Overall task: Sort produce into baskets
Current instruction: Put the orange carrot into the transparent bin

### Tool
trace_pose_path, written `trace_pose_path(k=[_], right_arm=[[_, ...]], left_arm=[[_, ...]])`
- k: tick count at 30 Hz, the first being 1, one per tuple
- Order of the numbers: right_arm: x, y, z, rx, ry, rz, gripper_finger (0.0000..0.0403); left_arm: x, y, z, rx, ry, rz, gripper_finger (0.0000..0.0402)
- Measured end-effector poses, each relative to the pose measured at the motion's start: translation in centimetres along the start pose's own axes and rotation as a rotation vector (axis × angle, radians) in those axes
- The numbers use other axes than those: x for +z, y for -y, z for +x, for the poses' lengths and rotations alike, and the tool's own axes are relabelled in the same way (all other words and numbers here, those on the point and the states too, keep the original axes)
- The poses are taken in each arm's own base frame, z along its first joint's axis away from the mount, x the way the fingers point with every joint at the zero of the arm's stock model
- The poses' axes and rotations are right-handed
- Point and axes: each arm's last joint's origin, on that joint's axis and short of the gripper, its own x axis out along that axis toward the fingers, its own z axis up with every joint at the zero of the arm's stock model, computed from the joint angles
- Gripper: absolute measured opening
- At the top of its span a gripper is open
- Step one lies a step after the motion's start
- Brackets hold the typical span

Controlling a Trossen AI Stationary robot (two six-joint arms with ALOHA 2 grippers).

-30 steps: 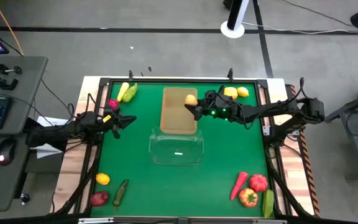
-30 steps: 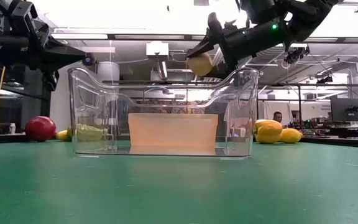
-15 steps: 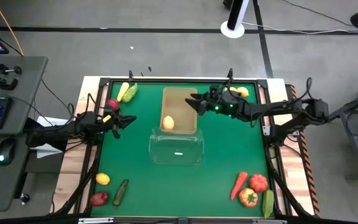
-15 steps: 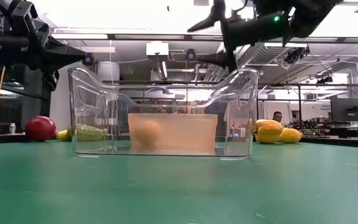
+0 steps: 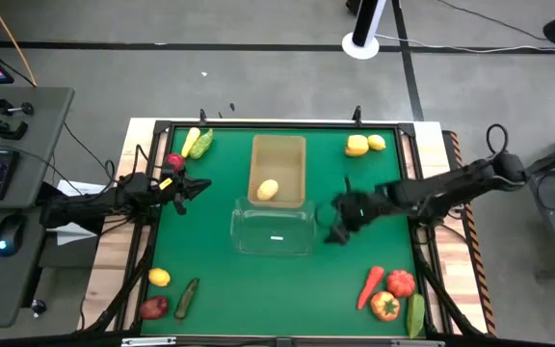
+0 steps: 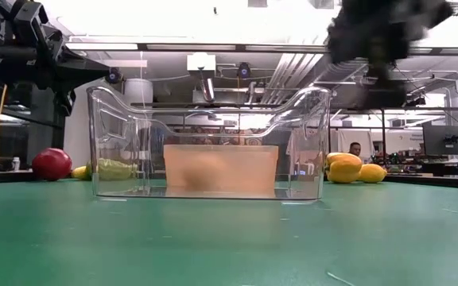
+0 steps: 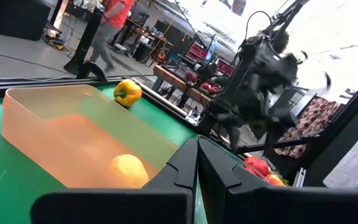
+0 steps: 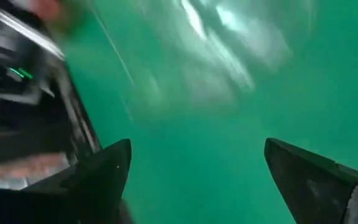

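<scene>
A yellow potato (image 5: 268, 189) lies on the floor of the tan bin (image 5: 279, 152), near its near end; it also shows in the left wrist view (image 7: 128, 170). The clear bin (image 5: 274, 231) stands just nearer, and no produce shows in it. My right gripper (image 5: 338, 219) is open and empty above the mat, to the right of the clear bin; the right wrist view (image 8: 197, 146) shows only green mat between its fingers. My left gripper (image 5: 198, 188) is shut and empty, left of both bins, and points toward them (image 7: 197, 149).
A banana and a cucumber (image 5: 198, 143) and a red piece (image 5: 174, 161) lie far left. A yellow pepper (image 5: 356, 145) and a lemon (image 5: 377, 143) lie far right. A lemon, a cucumber and an apple (image 5: 154, 307) lie near left. A carrot (image 5: 371, 286), tomato, pepper and cucumber lie near right.
My right gripper has opened over the tan bin and let go of the potato, which has fallen into the bin and come to rest near its near end. The gripper has then swung toward the near right, past the clear bin's right side.
</scene>
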Motion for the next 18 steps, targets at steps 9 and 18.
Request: trace_pose_path(k=[9, 18], right_arm=[[-8.0, 0.0, 0.3, -0.301, -0.119, 0.363, 0.036], [-11.3, 0.3, 0.2, -0.4, -0.04, 0.586, 0.036]], left_arm=[[0.0, 0.0, 0.0, 0.0, 0.0, 0.0, 0.0001], [0.0, 0.0, 0.0, 0.0, -0.001, 0.0, 0.0001]])
